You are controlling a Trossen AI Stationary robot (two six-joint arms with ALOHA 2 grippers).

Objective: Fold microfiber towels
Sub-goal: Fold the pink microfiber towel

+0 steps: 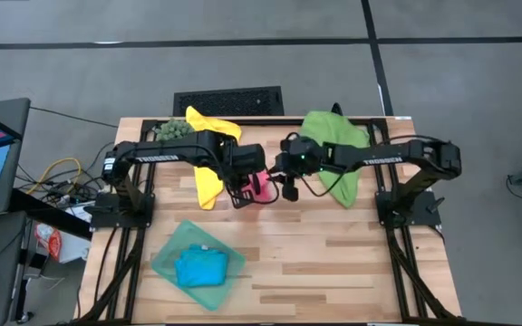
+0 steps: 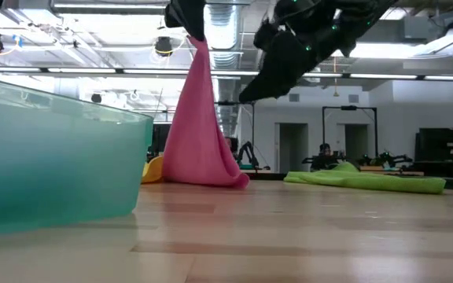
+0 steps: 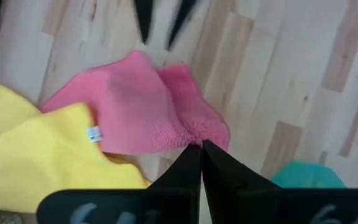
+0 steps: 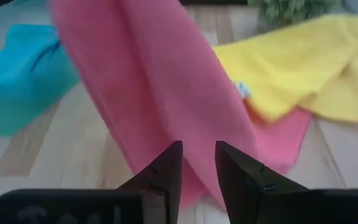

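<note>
The left gripper [image 3: 200,148] is clamped shut on a corner of the pink towel [image 2: 199,130], which is being held up above the middle of the table [image 1: 333,263] so that it is hanging in a cone, its lower edge resting on the wood. The right gripper [image 4: 197,163] is being held just beside it, fingers parted with nothing between them. In the overhead view the pink towel is mostly hidden under both grippers. The yellow towel [image 1: 208,172] is lying partly covered by the left arm; the green towel [image 1: 338,154] is partly covered by the right arm. The blue towel [image 1: 199,266] is sitting in a teal tray [image 1: 166,263]. A spiky green plant [image 1: 172,130] is partly cut off behind the left arm.
</note>
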